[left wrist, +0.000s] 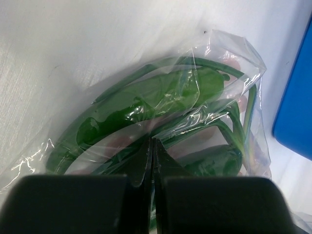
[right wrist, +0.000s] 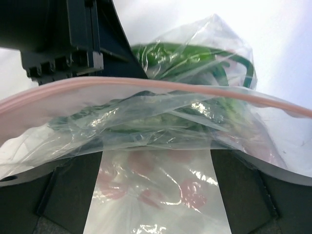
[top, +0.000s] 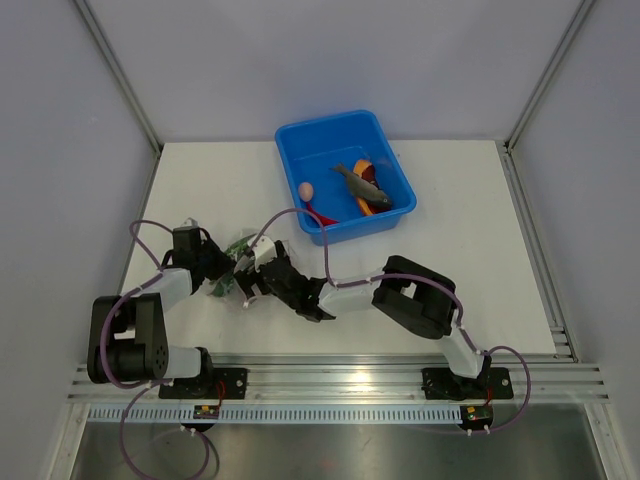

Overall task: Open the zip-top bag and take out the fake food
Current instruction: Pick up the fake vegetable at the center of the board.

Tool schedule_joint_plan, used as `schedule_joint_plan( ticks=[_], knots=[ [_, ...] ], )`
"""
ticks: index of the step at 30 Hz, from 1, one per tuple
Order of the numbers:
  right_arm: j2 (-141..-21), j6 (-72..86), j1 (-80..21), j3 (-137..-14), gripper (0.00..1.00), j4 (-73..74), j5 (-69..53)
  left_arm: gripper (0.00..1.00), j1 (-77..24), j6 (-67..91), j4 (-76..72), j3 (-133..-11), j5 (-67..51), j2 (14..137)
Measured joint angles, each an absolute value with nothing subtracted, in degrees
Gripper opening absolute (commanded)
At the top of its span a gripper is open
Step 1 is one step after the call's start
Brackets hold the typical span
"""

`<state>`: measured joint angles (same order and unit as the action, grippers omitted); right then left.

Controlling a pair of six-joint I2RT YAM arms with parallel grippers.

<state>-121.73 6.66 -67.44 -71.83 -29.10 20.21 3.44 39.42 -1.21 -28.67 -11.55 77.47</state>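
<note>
The clear zip-top bag (top: pixel 222 288) lies on the white table between my two grippers, left of centre. My left gripper (left wrist: pixel 152 146) is shut, pinching the bag's film (left wrist: pixel 204 58). A green chilli (left wrist: pixel 161 92) and the green onion's stalks (left wrist: pixel 246 112) show through the plastic. My right gripper (right wrist: pixel 156 195) is open, its fingers wide apart, with the bag's film draped between them. The pinkish zip strip (right wrist: pixel 146 84) runs across just beyond it, and green pieces (right wrist: pixel 165 51) lie deeper in the bag. The two grippers meet at the bag in the top view (top: pixel 245 268).
The blue tub (top: pixel 300 135) stands behind the bag at the table's centre back. It holds a grey fish (top: pixel 360 185), an orange slice (top: pixel 364 167), a red chilli (top: pixel 322 214) and a pale egg (top: pixel 306 189). Its corner shows in the left wrist view (left wrist: pixel 297 107).
</note>
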Motion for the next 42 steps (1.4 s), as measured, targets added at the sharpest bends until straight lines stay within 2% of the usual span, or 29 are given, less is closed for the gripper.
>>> schedule_joint_plan(
  ticks=[8, 11, 18, 24, 30, 42],
  knots=[
    [-121.8, 11.2, -65.8, -61.6, 0.98, -51.7, 19.8, 0.00, 3.4, 39.4, -1.2, -28.7, -12.0, 77.5],
    [-121.8, 18.3, -63.1, -55.9, 0.94, -61.1, 17.4, 0.00, 3.4, 39.4, -1.2, -28.7, -12.2, 77.6],
    [-120.6, 28.7, -58.5, -53.5, 0.93, -66.3, 13.5, 0.00, 3.4, 39.4, -1.0, -28.7, -12.2, 77.8],
    [-115.5, 34.9, -58.7, -53.5, 0.85, -60.0, 11.7, 0.00, 3.4, 39.5, -1.1, -28.7, -11.6, 78.5],
    [-111.0, 41.1, -58.7, -55.8, 0.76, -44.2, 10.4, 0.00, 3.4, 40.4, -1.0, -28.6, -10.7, 78.9],
    [-107.3, 44.6, -58.7, -57.6, 0.75, -25.5, 7.8, 0.00, 3.4, 41.0, 3.4, -30.3, -10.1, 78.0]
  ],
)
